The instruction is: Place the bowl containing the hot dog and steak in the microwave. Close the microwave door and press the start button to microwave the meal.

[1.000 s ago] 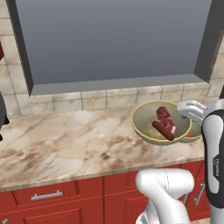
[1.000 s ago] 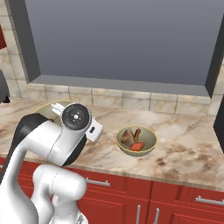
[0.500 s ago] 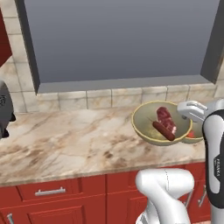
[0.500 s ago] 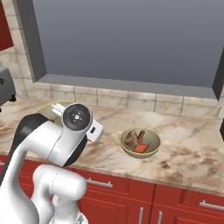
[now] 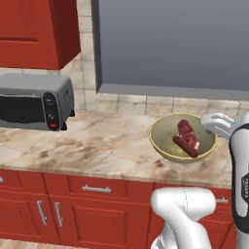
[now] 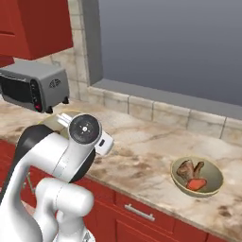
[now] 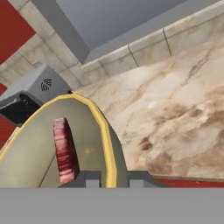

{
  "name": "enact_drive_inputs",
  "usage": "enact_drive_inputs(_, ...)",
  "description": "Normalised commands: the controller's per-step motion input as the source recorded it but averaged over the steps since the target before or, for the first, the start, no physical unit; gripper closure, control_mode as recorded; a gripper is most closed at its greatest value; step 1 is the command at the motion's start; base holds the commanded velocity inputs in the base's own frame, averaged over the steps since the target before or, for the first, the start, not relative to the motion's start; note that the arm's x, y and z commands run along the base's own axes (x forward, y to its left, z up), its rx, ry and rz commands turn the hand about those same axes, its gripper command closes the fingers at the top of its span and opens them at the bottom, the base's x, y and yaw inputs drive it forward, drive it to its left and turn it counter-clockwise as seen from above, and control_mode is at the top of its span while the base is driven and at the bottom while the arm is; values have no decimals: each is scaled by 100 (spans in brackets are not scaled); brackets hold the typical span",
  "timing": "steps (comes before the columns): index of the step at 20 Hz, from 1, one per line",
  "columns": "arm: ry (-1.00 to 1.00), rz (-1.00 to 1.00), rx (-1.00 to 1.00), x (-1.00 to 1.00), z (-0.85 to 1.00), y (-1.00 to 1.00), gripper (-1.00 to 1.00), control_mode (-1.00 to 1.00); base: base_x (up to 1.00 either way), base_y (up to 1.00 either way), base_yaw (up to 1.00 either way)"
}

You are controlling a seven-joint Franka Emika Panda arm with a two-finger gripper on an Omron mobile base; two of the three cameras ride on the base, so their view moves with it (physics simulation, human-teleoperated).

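My gripper (image 5: pixel 213 127) is shut on the right rim of the bowl (image 5: pixel 165 141) and holds it above the marble counter. In the bowl lie the steak (image 5: pixel 187 131) and the hot dog (image 5: pixel 185 146). The hand view looks into it from the rim: the yellow-edged bowl (image 7: pixel 103 131) runs between the fingertips of the gripper (image 7: pixel 112 178), and the steak (image 7: pixel 65 151) lies inside. From the right base view, a piece of the bowl's rim (image 6: pixel 53 119) peeks out behind my arm. The microwave and the microwave door are out of view.
A silver-grey toaster oven (image 5: pixel 35 100) (image 6: pixel 33 85) stands on the counter (image 5: pixel 97 146) at the left under red wall cabinets (image 5: pixel 34 29). A second bowl (image 6: pixel 211 182) with food sits on the counter to the right. A large grey window (image 5: pixel 175 44) fills the wall behind.
The whole picture has shifted right as the base drove left, bringing the toaster oven and red cabinets into view. The bowl stays gripped in the same place relative to the arm.
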Motion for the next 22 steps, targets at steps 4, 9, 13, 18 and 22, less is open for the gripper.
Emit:
enact_drive_inputs(4, 0, 0, 0, 0, 0, 0, 100, 100, 0, 70, 71)
enact_drive_inputs(9, 0, 0, 0, 0, 0, 0, 100, 100, 0, 74, 70)
enact_drive_inputs(13, 0, 0, 0, 0, 0, 0, 100, 100, 0, 74, 65)
enact_drive_inputs(18, 0, 0, 0, 0, 0, 0, 100, 100, 24, 72, 51)
enact_drive_inputs(22, 0, 0, 0, 0, 0, 0, 100, 100, 62, 86, 39)
